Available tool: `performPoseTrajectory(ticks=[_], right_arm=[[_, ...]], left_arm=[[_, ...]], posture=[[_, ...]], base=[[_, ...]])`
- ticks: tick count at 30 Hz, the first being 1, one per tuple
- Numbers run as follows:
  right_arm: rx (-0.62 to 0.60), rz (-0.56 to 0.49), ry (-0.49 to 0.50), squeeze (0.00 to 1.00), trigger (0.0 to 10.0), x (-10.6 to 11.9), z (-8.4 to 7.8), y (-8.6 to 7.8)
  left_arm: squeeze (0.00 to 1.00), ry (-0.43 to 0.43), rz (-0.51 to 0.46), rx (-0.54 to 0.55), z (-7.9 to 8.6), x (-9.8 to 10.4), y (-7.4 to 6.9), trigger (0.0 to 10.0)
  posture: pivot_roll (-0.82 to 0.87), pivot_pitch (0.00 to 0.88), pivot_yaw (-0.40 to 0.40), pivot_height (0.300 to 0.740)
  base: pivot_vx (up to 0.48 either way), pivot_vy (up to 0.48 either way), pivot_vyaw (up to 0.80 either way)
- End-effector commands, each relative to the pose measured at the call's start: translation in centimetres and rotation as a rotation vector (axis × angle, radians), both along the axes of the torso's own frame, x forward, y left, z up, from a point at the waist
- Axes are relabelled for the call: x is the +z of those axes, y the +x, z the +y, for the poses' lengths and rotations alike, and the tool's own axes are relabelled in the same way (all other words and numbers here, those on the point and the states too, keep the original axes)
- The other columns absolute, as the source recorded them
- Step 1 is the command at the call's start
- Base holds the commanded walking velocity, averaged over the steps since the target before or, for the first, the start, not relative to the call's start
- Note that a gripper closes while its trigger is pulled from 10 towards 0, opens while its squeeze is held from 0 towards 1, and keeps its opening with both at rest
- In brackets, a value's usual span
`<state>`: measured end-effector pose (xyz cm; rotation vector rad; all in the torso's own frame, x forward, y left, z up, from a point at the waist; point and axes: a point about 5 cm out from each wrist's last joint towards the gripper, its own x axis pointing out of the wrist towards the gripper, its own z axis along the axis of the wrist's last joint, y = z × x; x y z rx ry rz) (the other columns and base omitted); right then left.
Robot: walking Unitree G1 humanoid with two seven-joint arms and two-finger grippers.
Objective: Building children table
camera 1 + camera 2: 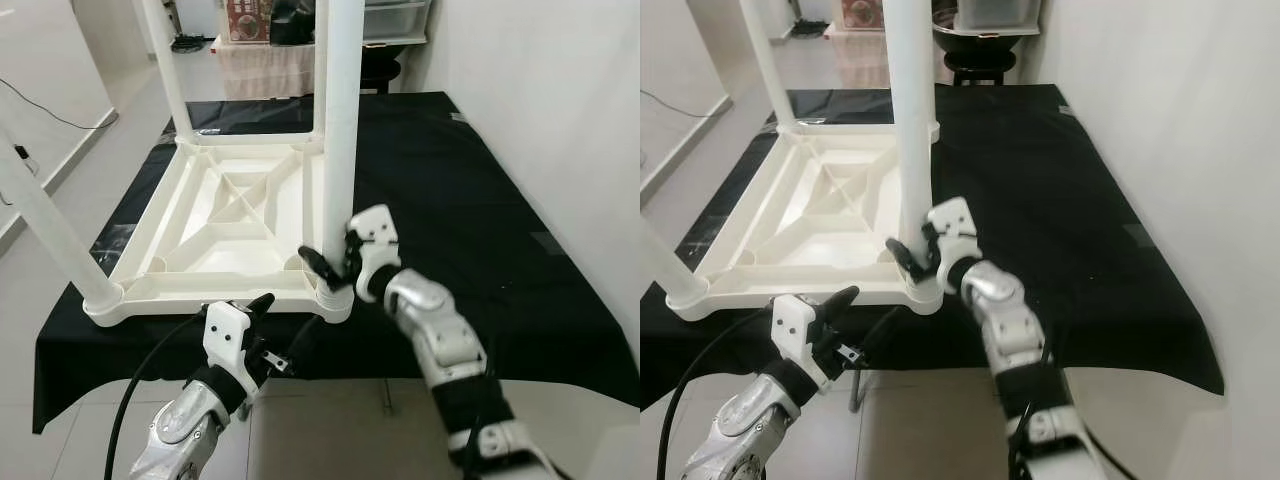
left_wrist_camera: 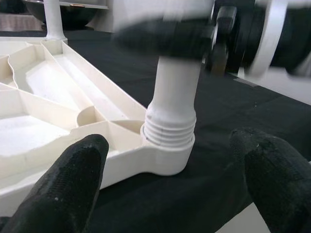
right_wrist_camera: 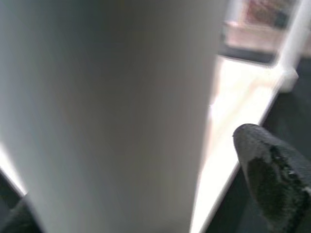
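We see a white plastic children's table lying upside down on a black cloth that covers the work surface, its ribbed underside facing up. Legs stand up from its corners: one at the near left corner, leaning outward, one at the far left corner, and a thick one at the near right corner, the corner closest to our right arm.

Our right gripper is at the base of that near right leg, just above the socket. Its black fingers sit on either side of the white tube, and in the right wrist view the tube runs between them close to the camera, with the pincer open around the leg. The left wrist view shows the leg's threaded end sitting in the corner socket, with several thread ridges still exposed above the rim.

Our left gripper hangs below the near edge of the table, off the cloth and touching nothing. Its two fingers are spread wide apart and hold nothing, pointing toward the near right socket.

At the far end of the room stand a stool and some storage drawers.
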<state>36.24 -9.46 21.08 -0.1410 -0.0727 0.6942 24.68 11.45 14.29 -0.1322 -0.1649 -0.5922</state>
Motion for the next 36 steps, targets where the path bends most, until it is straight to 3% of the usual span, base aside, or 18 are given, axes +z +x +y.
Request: performPoseTrajectory(ticks=[1,2,7,11,16,23,24,36], right_arm=[[0.174,-0.008,-0.02,0.0,10.0,0.7,0.0,0.2],[0.174,-0.008,-0.02,0.0,10.0,0.7,0.0,0.2],[0.429,0.031,-0.086,0.0,10.0,0.9,0.4,0.3],[0.444,0.034,-0.086,0.0,10.0,1.0,0.3,0.4],[0.472,0.179,-0.015,0.0,10.0,-0.7,-0.3,1.0],[0.484,0.214,0.002,0.0,9.8,-1.7,-1.2,1.0],[0.475,0.221,0.031,0.0,0.0,-2.0,-1.9,1.1],[0.379,0.186,0.091,0.0,0.0,-2.6,-3.6,1.0]], left_arm=[[0.0,-0.006,0.02,0.001,0.0,-0.5,0.0,10.0],[0.0,-0.006,0.02,0.001,0.0,-0.5,0.0,10.0],[0.0,0.023,0.018,0.002,-0.2,-0.8,-0.2,10.0],[0.0,0.033,0.015,0.002,-0.3,-0.8,-0.3,10.0],[0.0,0.137,-0.043,-0.02,-0.9,-0.6,-1.4,10.0],[0.0,0.174,-0.058,-0.066,-1.5,-0.7,-2.1,10.0],[0.0,0.188,-0.06,-0.102,-1.7,-0.8,-2.4,10.0],[0.0,0.139,-0.046,-0.1,-1.3,-1.0,-1.7,10.0]], posture=[[0.02,0.113,-0.003,0.74],[0.02,0.113,-0.003,0.74],[0.04,0.105,-0.008,0.74],[0.04,0.102,-0.005,0.74],[0.04,0.093,-0.008,0.74],[0.03,0.088,-0.005,0.74],[0.01,0.087,0.004,0.74],[0.0,0.097,0.015,0.74]], base=[[0.0,0.0,0.0],[0.0,0.0,0.0],[0.0,0.0,0.0],[0.0,0.0,0.0],[0.0,0.0,0.0],[0.0,0.0,0.0],[0.0,0.0,0.0],[0.0,0.0,0.0]])
